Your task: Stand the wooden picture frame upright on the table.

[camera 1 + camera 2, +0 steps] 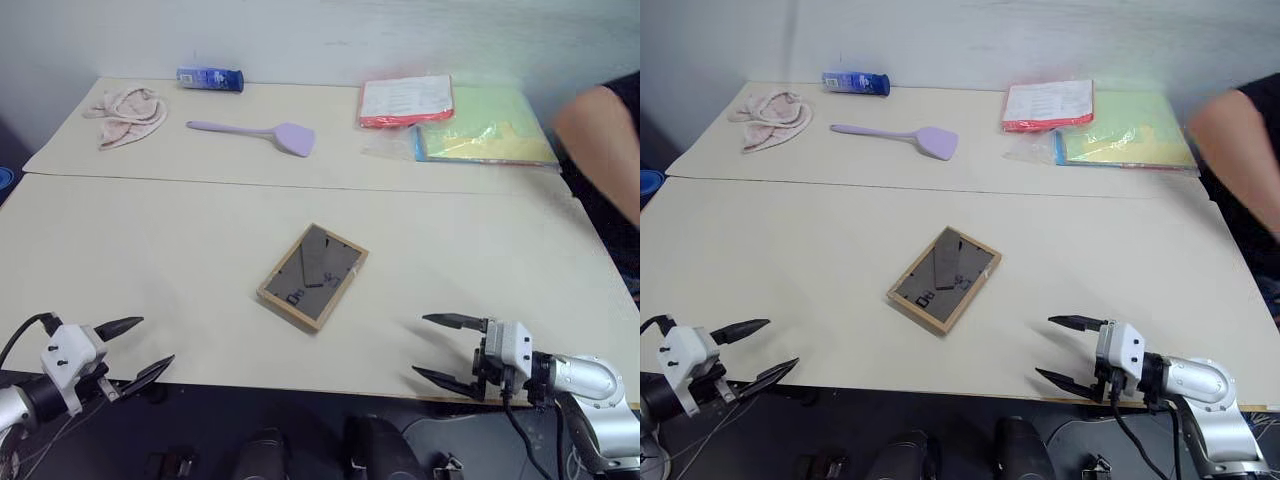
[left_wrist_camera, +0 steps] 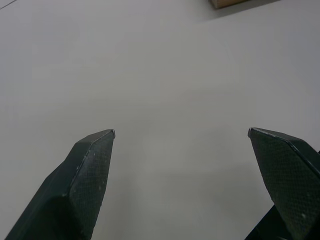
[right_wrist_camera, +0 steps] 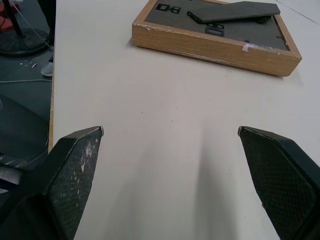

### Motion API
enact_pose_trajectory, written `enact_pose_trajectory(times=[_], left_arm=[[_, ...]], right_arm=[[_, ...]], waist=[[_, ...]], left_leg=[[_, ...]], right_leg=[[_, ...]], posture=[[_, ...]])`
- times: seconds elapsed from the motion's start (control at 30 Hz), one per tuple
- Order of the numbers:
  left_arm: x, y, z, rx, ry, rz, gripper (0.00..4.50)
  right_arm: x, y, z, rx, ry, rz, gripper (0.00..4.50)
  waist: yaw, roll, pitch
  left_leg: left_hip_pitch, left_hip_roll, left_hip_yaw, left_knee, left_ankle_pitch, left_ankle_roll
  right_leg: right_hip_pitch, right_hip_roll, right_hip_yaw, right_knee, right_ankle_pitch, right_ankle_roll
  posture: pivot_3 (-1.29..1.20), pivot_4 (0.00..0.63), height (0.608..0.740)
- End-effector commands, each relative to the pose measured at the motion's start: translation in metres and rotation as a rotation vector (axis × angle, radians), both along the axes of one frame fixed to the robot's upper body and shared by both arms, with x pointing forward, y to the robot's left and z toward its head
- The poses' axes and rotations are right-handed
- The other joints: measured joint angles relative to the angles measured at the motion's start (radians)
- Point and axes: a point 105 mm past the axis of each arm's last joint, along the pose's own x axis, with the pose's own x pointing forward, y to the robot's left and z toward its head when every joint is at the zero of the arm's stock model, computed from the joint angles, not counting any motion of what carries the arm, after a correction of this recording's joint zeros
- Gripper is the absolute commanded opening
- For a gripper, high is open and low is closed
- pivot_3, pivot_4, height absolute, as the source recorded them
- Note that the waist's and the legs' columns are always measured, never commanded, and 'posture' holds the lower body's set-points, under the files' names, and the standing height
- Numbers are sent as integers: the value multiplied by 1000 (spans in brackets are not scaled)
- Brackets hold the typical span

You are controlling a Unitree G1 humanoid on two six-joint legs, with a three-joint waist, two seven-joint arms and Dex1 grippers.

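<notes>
Item: wooden picture frame, which I saw lying flat, back panel up, mid-table, long axis diagonal, well apart from both grippers. Bare tabletop lay all round it. At the near edge, my left gripper and right gripper hung empty, fingers spread wide. Far side: folders, spatula, cloth, bottle.

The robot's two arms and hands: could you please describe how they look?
Each hand, left and right, has two tapered black fingers with a fine cross-hatched texture, mounted on a white block. The right forearm is silver-grey metal with a black joint ring. Black cables loop from both wrists. The right hand's fingers show whitish scuffs.
</notes>
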Motion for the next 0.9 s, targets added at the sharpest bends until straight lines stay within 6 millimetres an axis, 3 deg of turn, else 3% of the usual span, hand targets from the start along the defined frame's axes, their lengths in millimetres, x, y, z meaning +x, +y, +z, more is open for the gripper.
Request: enact_pose_trajectory(times=[0.03, 0.1, 0.2, 0.3, 0.4, 0.53, 0.63, 0.77, 0.9], left_arm=[[5, -4, 6, -19, -9, -10, 4500], [16, -14, 13, -96, -2, -7, 4500], [40, -40, 24, -111, -16, -75, 4313], [76, -59, 31, -96, -50, -71, 3597], [114, -83, 31, -82, -79, -87, 2605], [133, -108, 22, -51, -57, -154, 1406], [138, -119, 14, -27, -37, -189, 488], [126, -141, 4, -35, 10, -310, 488], [103, -153, 4, -102, 54, -392, 488]], right_arm=[[5, 8, 9, 22, -50, -8, 4448], [11, 15, 13, 43, -54, -11, 4287], [21, 31, 18, 65, -46, 5, 3509], [33, 48, 14, 36, -43, 12, 2440], [51, 66, 8, -1, -81, 8, 1332], [71, 81, 6, -16, -104, -28, 6], [80, 89, 8, -8, -107, -42, 0], [91, 103, 17, 9, -128, -32, 0], [103, 101, 27, -1, -146, -44, 0]], waist=[[0, 0, 0], [-1, 0, 0], [0, 0, 0], [5, 1, 0], [4, 1, 0], [-5, 1, 0], [-6, 0, 0], [-1, 0, 0], [-2, 0, 0]], left_leg=[[0, 0, 0, 0, 0, 0], [0, 0, 0, 0, 0, 0], [0, 0, 0, 0, 0, -1], [0, -1, -1, 1, 1, -1], [-1, -1, 0, 1, 1, -2], [-4, -1, 3, 7, 1, -1], [-4, 0, 5, 7, 1, -1], [-4, 0, 5, 9, 1, -1], [-4, 0, 4, 9, 1, -1]], right_leg=[[0, 0, 0, 0, 0, 0], [0, 0, 0, 0, 0, 0], [0, 0, 0, 1, 0, 0], [0, 0, -1, 2, 0, 0], [0, 1, -1, 3, 1, 1], [-3, 2, -2, 9, 1, 2], [-4, 2, -1, 9, 1, 2], [-4, 2, -1, 11, 1, 2], [-4, 2, -1, 11, 1, 2]], posture=[[0, 150, 740], [0, 150, 740], [0, 150, 740], [0, 150, 740], [0, 150, 740], [0, 150, 740], [0, 150, 740], [0, 150, 740], [0, 150, 740]])
